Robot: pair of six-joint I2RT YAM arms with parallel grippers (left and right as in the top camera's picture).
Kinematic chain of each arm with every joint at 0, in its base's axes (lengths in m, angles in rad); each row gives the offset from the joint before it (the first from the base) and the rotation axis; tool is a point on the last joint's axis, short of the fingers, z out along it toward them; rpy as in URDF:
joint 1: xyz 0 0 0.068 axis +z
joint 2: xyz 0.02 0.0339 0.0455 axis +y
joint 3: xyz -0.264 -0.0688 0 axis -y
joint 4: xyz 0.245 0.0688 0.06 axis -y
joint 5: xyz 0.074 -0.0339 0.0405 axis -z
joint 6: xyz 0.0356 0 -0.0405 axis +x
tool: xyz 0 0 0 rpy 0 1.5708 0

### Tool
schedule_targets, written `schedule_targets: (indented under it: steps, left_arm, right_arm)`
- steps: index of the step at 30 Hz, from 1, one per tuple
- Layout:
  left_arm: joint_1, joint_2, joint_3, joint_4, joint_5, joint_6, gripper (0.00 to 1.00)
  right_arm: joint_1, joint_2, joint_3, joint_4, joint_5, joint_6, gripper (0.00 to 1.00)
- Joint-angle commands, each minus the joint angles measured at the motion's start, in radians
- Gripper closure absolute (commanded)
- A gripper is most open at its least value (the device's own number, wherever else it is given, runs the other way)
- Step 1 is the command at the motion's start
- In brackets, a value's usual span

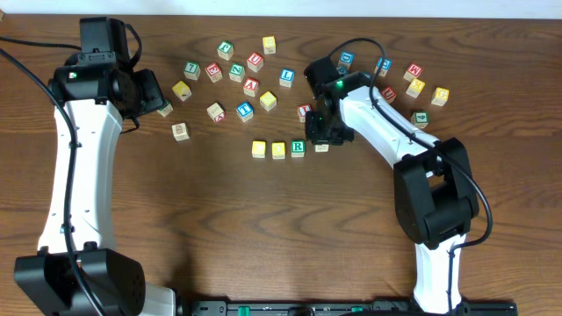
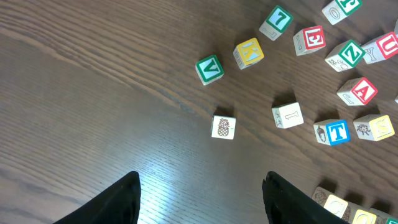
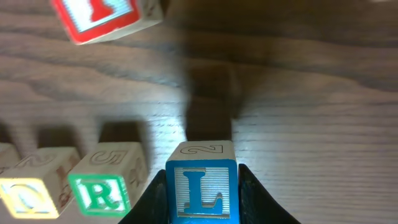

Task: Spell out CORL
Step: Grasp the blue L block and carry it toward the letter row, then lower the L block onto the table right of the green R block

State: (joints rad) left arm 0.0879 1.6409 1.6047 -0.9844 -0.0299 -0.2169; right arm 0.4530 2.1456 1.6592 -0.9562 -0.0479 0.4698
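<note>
**Overhead view.** The right gripper (image 1: 326, 133) stands near the middle of the table (image 1: 219, 228), over the 3 o'clock end of a short row of blocks. From 9 to 3 o'clock the row has a yellow block (image 1: 258, 149), a second yellow block (image 1: 278, 150), the green R block (image 1: 298, 147) and the L block (image 1: 321, 147), which is partly hidden under the fingers. The left gripper (image 1: 154, 96) is toward 10 o'clock on the table, just beside a pale block (image 1: 165, 109). Other loose blocks lie scattered toward 12 o'clock.

**Left wrist view.** Both fingers (image 2: 118, 199) are spread wide and nothing is between them. A pineapple block (image 2: 223, 127) lies at 12 o'clock from them, apart.

**Right wrist view.** The claw is clenched on the L block, with one finger on each side face. The green R block is just beside it at 9 o'clock. They do not touch. A red block (image 3: 102, 15) lies toward 11 o'clock.
</note>
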Motion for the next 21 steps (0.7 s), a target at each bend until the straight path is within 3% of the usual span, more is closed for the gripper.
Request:
schedule_targets:
  steps: [1, 21]
  left_arm:
    - [0.0, 0.007, 0.003, -0.002, -0.011, -0.014, 0.38]
    - [0.0, 0.007, 0.003, -0.002, -0.011, -0.014, 0.38]
  right_arm:
    - [0.021, -0.002, -0.004, 0.003, 0.047, 0.008, 0.82]
    - [0.06, -0.002, -0.04, 0.039, 0.05, 0.031, 0.81]
